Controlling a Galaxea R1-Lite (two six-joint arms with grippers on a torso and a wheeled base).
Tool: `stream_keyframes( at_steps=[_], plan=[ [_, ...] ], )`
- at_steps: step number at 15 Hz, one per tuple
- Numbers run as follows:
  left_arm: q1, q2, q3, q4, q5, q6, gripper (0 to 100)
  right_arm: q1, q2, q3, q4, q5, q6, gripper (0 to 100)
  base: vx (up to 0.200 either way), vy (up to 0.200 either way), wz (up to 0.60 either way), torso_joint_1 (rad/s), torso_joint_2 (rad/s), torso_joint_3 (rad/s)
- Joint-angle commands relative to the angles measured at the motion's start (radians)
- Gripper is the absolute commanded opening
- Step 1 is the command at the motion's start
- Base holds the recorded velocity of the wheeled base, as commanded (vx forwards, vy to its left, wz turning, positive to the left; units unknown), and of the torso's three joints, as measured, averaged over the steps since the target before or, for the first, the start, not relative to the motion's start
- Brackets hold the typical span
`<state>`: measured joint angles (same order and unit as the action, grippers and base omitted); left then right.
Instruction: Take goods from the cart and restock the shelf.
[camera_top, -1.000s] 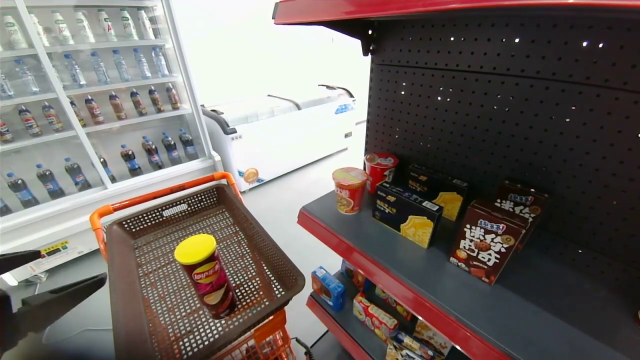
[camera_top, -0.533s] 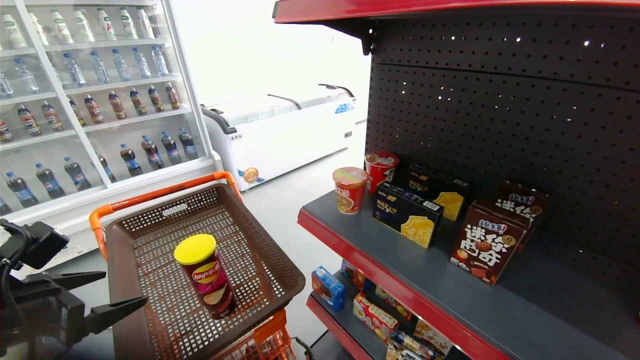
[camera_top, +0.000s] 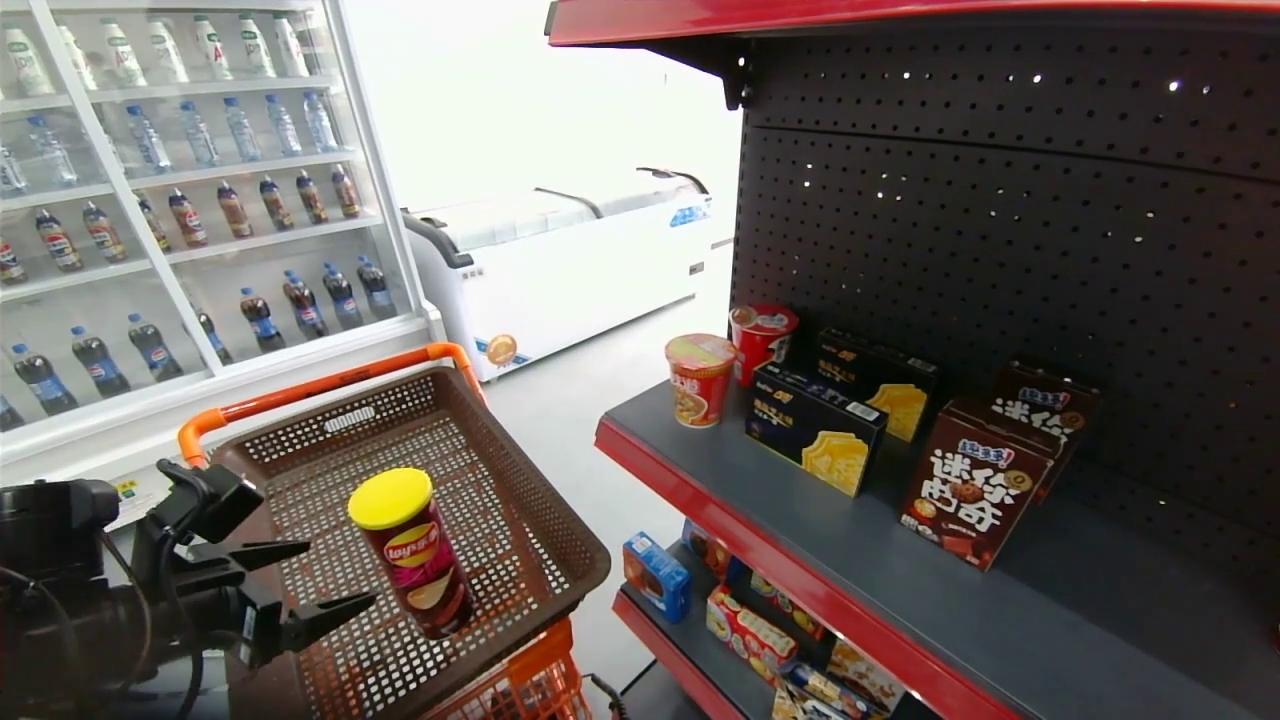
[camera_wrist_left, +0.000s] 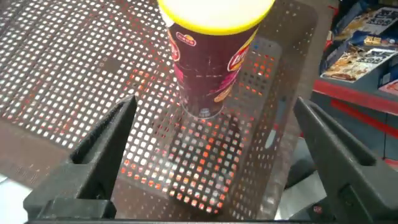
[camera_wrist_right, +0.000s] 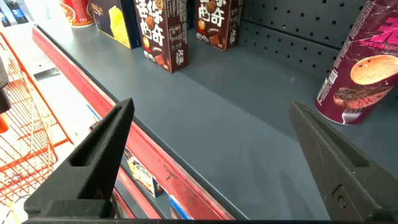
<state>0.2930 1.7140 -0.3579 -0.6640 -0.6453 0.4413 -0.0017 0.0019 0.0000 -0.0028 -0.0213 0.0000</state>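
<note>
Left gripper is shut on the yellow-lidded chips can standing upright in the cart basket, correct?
Not quite. The left gripper is open, not shut on the can. The left wrist view shows its fingers spread wide, with the chips can ahead of them and untouched. The rest holds: the yellow-lidded can stands upright in the cart basket.

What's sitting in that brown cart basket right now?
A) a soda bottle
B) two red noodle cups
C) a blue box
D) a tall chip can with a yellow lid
D: the chip can with its yellow lid stands upright on the mesh floor of the basket, just ahead of the open left gripper.
</note>
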Motion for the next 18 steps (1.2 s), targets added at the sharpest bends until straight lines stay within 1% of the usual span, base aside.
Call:
stream_keyframes(
  at_steps=[1,3,6,8,9,10,11,13,14,16,18],
  plan=[
    [-0.032,0.151,-0.009,-0.062,0.001,0.004,100,0.000,0.000,0.000,0.000,0.000,0.000,100,0.000,0.000,0.00,0.000,0.00,0.000],
    [-0.051,0.207,-0.021,-0.098,0.004,0.004,100,0.000,0.000,0.000,0.000,0.000,0.000,100,0.000,0.000,0.00,0.000,0.00,0.000],
    [-0.075,0.309,-0.092,-0.167,0.007,0.001,100,0.000,0.000,0.000,0.000,0.000,0.000,100,0.000,0.000,0.00,0.000,0.00,0.000],
    [-0.094,0.352,-0.131,-0.181,0.007,-0.004,100,0.000,0.000,0.000,0.000,0.000,0.000,100,0.000,0.000,0.00,0.000,0.00,0.000],
    [-0.104,0.361,-0.141,-0.186,0.009,0.007,100,0.000,0.000,0.000,0.000,0.000,0.000,100,0.000,0.000,0.00,0.000,0.00,0.000],
    [-0.120,0.371,-0.145,-0.198,0.010,0.007,100,0.000,0.000,0.000,0.000,0.000,0.000,100,0.000,0.000,0.00,0.000,0.00,0.000],
    [-0.135,0.386,-0.148,-0.220,0.026,0.007,100,0.000,0.000,0.000,0.000,0.000,0.000,100,0.000,0.000,0.00,0.000,0.00,0.000],
    [-0.169,0.418,-0.168,-0.258,0.107,-0.001,100,0.000,0.000,0.000,0.000,0.000,0.000,100,0.000,0.000,0.00,0.000,0.00,0.000],
    [-0.175,0.432,-0.187,-0.264,0.122,-0.004,100,0.000,0.000,0.000,0.000,0.000,0.000,100,0.000,0.000,0.00,0.000,0.00,0.000],
    [-0.179,0.443,-0.211,-0.258,0.122,-0.007,100,0.000,0.000,0.000,0.000,0.000,0.000,100,0.000,0.000,0.00,0.000,0.00,0.000],
    [-0.198,0.464,-0.237,-0.264,0.122,-0.007,100,0.000,0.000,0.000,0.000,0.000,0.000,100,0.000,0.000,0.00,0.000,0.00,0.000]
  ],
)
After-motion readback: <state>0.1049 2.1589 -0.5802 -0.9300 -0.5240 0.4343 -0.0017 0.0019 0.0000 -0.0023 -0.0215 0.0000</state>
